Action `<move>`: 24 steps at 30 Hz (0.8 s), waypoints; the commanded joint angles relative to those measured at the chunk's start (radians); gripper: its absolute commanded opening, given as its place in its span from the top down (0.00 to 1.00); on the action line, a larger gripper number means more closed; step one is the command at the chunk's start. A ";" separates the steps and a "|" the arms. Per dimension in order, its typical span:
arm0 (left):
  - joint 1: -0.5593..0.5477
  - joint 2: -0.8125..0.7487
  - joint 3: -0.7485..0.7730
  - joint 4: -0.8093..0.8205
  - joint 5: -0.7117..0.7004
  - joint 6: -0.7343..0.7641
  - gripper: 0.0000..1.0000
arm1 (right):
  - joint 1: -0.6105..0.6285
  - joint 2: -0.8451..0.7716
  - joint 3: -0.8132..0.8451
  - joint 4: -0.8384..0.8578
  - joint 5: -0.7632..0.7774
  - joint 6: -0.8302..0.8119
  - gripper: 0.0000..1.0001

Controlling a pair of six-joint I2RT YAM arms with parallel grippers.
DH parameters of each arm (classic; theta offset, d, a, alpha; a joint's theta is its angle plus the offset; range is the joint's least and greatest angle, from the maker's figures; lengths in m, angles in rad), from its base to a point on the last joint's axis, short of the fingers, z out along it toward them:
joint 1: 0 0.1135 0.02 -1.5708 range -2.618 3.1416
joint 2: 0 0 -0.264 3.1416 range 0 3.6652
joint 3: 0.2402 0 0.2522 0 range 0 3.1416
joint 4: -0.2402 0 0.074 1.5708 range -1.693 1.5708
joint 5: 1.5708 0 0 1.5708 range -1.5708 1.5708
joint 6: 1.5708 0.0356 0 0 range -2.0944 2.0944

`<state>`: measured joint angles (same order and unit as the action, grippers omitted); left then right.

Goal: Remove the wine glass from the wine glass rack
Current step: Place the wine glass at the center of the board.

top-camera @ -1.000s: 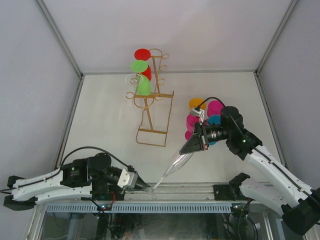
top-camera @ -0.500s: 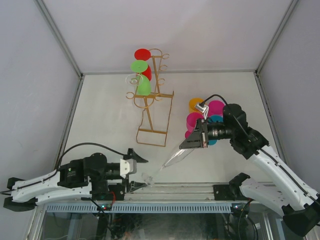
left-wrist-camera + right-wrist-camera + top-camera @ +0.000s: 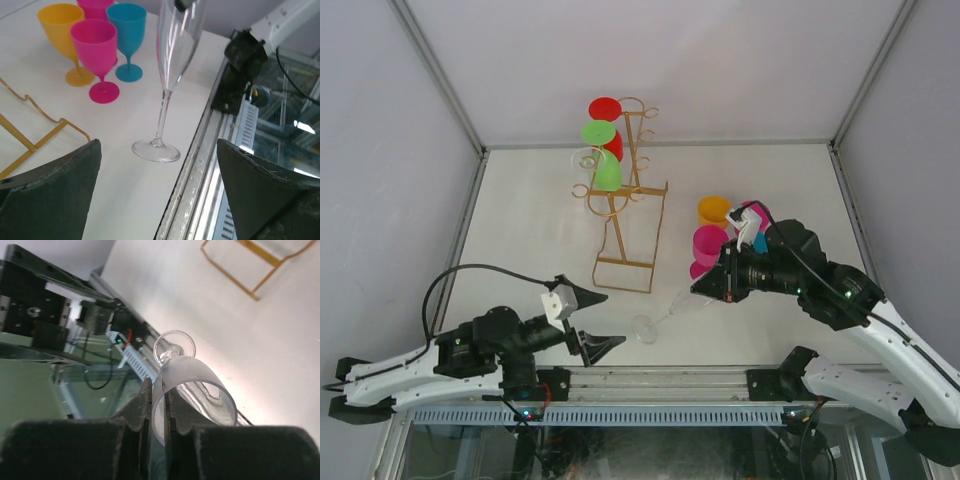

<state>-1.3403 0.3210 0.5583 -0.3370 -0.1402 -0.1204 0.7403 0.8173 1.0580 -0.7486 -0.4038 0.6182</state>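
top view: the wine glass rack (image 3: 632,205) stands toward the back of the table (image 3: 530,230), with red and green glasses (image 3: 599,132) hung on its upper hooks. the clear wine glass (image 3: 678,307) is off the rack, near the table's front edge, between the 2 arms. the right gripper (image 3: 702,291) holds its bowl end. its foot lies just beside the left gripper (image 3: 615,318), whose fingers are spread wide and touch nothing. 4 coloured glasses (image 3: 709,243) stand just behind the right gripper.

left wrist view: both fingers (image 3: 55,185) sit far apart at the frame's sides. the wine glass stands nearly upright beyond them, its foot in the air above the table, close to the metal rail (image 3: 200,165). 1 orange, 2 pink and 1 blue glass stand behind it, and a corner of the rack's base wire shows at the left.

right wrist view: the fingers (image 3: 142,407) are pinched narrow on the bowl's wall at the rim, 1 outside and 1 inside. the foot shows beyond the bowl.
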 commanded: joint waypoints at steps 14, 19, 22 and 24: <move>0.004 0.062 0.092 -0.132 -0.503 -0.468 0.00 | 0.373 0.164 0.218 -0.325 0.833 -0.040 1.00; 0.006 0.071 0.097 -0.212 -0.516 -0.508 0.00 | 0.373 0.217 0.220 -0.317 0.844 -0.066 1.00; 0.014 0.125 0.116 -0.219 -0.489 -0.521 0.00 | 0.353 0.243 0.215 -0.288 0.809 -0.095 1.00; 0.024 0.161 0.135 -0.226 -0.472 -0.544 0.00 | 0.319 0.263 0.209 -0.267 0.770 -0.104 1.00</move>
<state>-1.3338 0.4149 0.6155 -0.5419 -0.6102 -0.5961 1.0973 1.0622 1.2377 -1.0733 0.3824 0.5617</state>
